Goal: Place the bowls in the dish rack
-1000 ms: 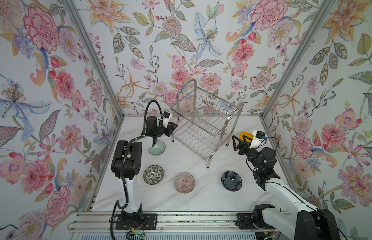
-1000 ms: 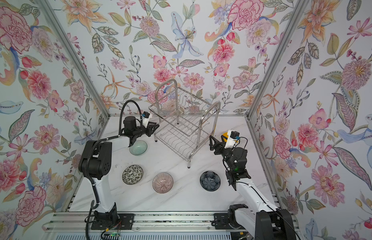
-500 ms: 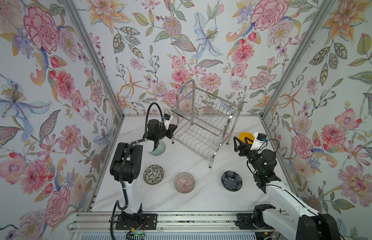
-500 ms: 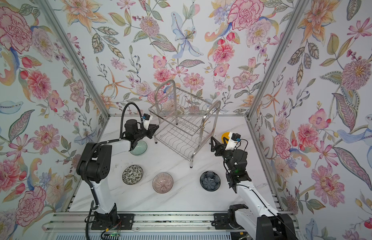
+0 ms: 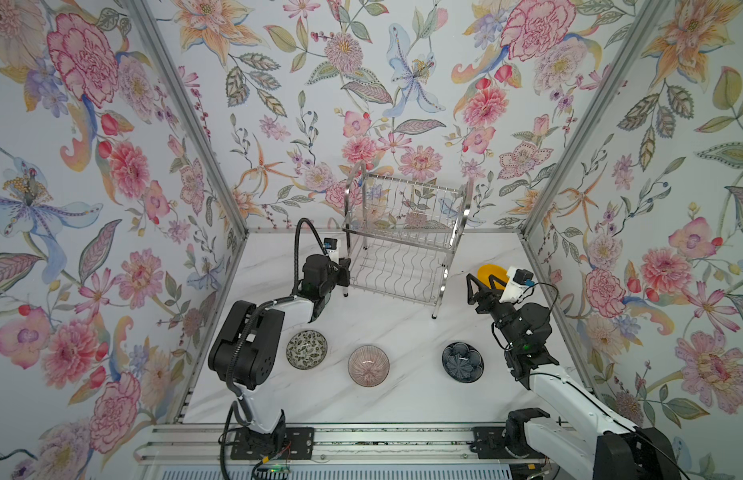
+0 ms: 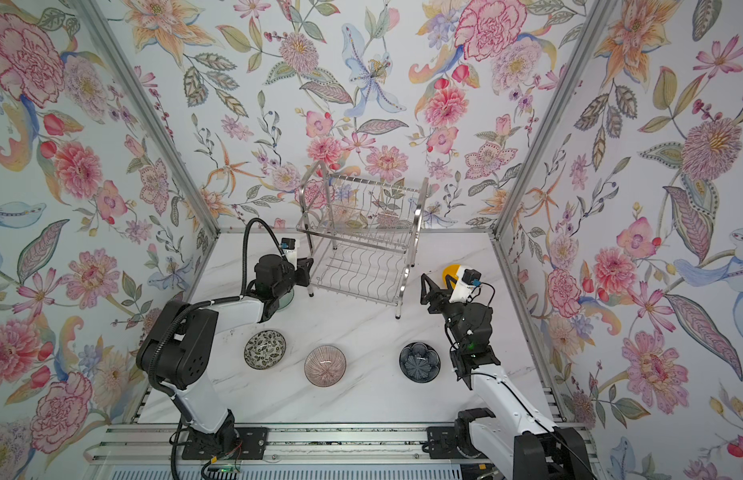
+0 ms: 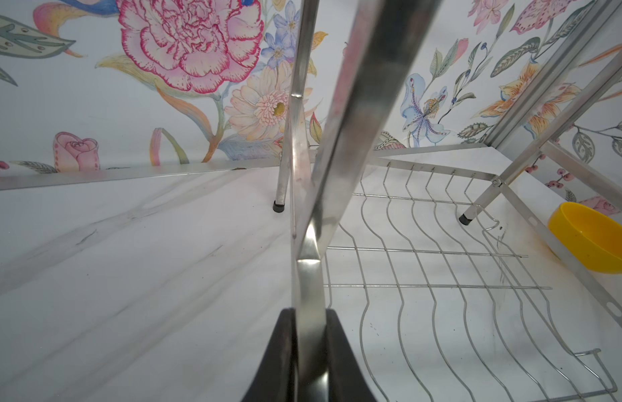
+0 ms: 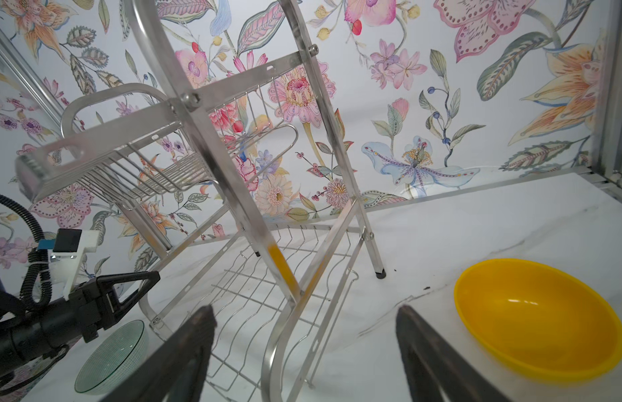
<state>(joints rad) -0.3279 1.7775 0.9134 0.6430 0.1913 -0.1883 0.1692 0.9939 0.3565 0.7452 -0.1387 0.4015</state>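
Observation:
The dish rack (image 5: 403,232) stands at the back of the marble table in both top views. My left gripper (image 5: 344,270) is shut on the rack's near-left upright tube (image 7: 337,139), which runs up from between the black fingers (image 7: 285,348). My right gripper (image 8: 305,311) hangs open beside the rack's right frame (image 8: 233,174), touching nothing. The yellow bowl (image 8: 535,323) sits just past it on the table. The pale green bowl (image 8: 111,355) lies under my left arm. The speckled bowl (image 5: 306,349), pink bowl (image 5: 368,365) and navy bowl (image 5: 462,362) form a row at the front.
Floral walls close in the table on three sides, with metal corner posts (image 5: 577,137). The rack's lower wavy wire shelf (image 7: 441,278) holds nothing. A rail with both arm bases (image 5: 349,444) runs along the front edge.
My left gripper closed on the rack's upright tube and the rack has turned to sit squarer to the back wall. My right gripper stayed where it was, staying open.

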